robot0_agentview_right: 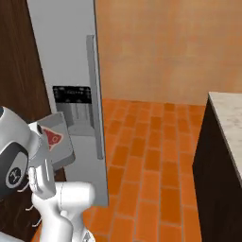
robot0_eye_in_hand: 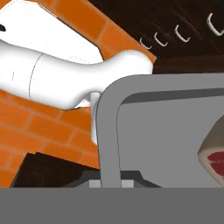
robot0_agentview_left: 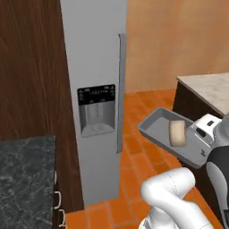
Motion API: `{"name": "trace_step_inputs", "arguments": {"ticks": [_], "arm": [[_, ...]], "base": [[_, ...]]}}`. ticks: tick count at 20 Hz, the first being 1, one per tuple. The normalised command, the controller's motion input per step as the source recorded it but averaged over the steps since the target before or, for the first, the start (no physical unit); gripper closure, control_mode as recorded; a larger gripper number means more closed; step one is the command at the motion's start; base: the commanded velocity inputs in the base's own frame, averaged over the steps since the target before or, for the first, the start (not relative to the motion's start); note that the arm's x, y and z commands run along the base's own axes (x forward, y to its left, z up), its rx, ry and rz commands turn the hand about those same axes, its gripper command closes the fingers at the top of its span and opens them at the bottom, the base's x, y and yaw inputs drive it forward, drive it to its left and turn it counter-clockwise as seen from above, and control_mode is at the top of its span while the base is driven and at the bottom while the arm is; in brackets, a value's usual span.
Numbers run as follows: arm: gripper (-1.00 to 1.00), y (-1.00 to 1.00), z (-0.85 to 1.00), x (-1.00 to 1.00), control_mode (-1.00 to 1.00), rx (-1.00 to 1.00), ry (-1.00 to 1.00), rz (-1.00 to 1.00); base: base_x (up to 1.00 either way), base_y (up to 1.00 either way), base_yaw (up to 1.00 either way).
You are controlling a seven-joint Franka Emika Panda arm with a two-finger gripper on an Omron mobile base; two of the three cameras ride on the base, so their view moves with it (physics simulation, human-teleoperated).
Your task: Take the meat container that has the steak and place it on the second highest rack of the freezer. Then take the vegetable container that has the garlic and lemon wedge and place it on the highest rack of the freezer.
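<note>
The pincer (robot0_agentview_left: 200,142) is clamped on the rim of the meat container (robot0_agentview_left: 157,129), which it carries clear of the floor, well above the orange tile (robot0_agentview_left: 138,112). In the left base view the tray extends from the pincer toward the freezer (robot0_agentview_left: 96,89) and is tilted, its far end higher than the end at the pincer. The steak (robot0_agentview_left: 177,133) lies inside the tray, close to the pincer end; in this view its cream-white fat rim faces the camera.

In the right base view the meat container (robot0_agentview_right: 64,146) projects beyond the hand toward the freezer (robot0_agentview_right: 66,71), and the red face of the steak (robot0_agentview_right: 52,135) is visible on its floor. The tray overlaps part of the grey dispenser recess below the dark panel (robot0_agentview_right: 72,101) in this view; whether it touches the door cannot be determined.

In the hand view the tray rim (robot0_eye_in_hand: 109,131) runs straight up from the pincer, and the steak (robot0_eye_in_hand: 214,157) sits to the right of it on the grey tray floor.

The freezer door is closed, its long vertical handle (robot0_agentview_left: 120,89) ahead of the pincer. A stone tabletop (robot0_agentview_left: 210,87) stands beyond the pincer on the side away from the freezer. A dark speckled tabletop (robot0_agentview_left: 27,179) lies on the far side of the freezer from the pincer.
</note>
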Motion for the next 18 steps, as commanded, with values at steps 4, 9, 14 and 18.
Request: {"name": "trace_step_inputs", "arguments": {"ticks": [4, 9, 14, 18], "arm": [[1.0, 0.0, 0.0, 0.0, 1.0, 0.0, 0.0, 0.0], [1.0, 0.0, 0.0, 0.0, 1.0, 0.0, 0.0, 0.0], [1.0, 0.0, 0.0, 0.0, 1.0, 0.0, 0.0, 0.0], [1.0, 0.0, 0.0, 0.0, 1.0, 0.0, 0.0, 0.0]], "base": [[0.05, -0.38, -0.78], [0.37, -0.28, -0.73], [0.82, -0.04, -0.61], [1.0, 0.28, -0.39]]}}
